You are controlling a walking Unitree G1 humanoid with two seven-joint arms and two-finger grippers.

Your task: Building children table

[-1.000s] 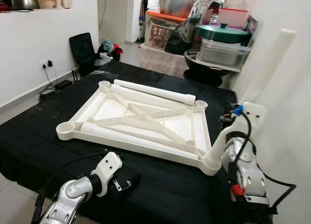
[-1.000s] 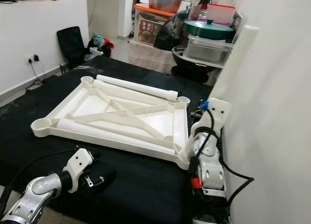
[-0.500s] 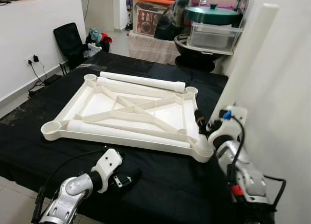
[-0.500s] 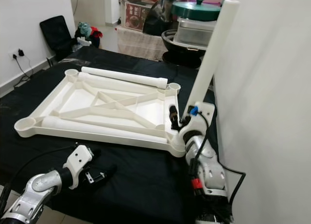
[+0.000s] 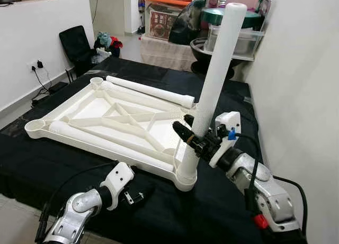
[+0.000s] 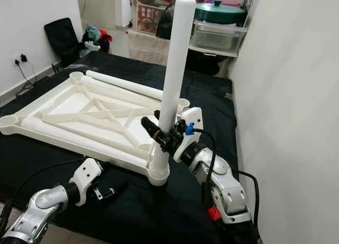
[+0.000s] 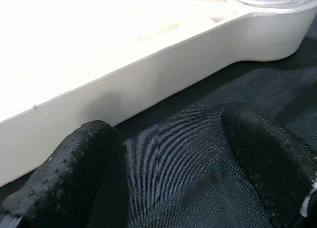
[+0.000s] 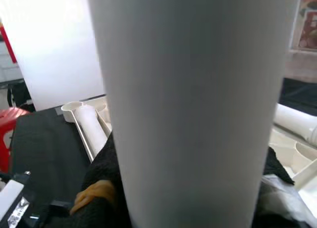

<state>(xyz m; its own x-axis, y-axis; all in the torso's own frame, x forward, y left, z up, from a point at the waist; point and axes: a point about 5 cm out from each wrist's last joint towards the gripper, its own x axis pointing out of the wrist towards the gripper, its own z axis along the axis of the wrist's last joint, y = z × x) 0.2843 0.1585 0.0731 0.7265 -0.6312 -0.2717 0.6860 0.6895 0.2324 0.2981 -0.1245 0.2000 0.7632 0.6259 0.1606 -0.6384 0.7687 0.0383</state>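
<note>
My right gripper [image 5: 195, 139] is clamped on the table leg [image 5: 213, 82], which stands near upright in the near right corner socket [image 5: 186, 179] of the upturned tabletop [image 5: 114, 119]; my left gripper [image 5: 139, 193] rests spread alongside.

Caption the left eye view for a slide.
Right gripper holds a white table leg upright in the tabletop's corner socket.

One tabletop frame [image 5: 114, 122], four white legs [image 5: 214, 80], two claws [image 5: 189, 134].
</note>
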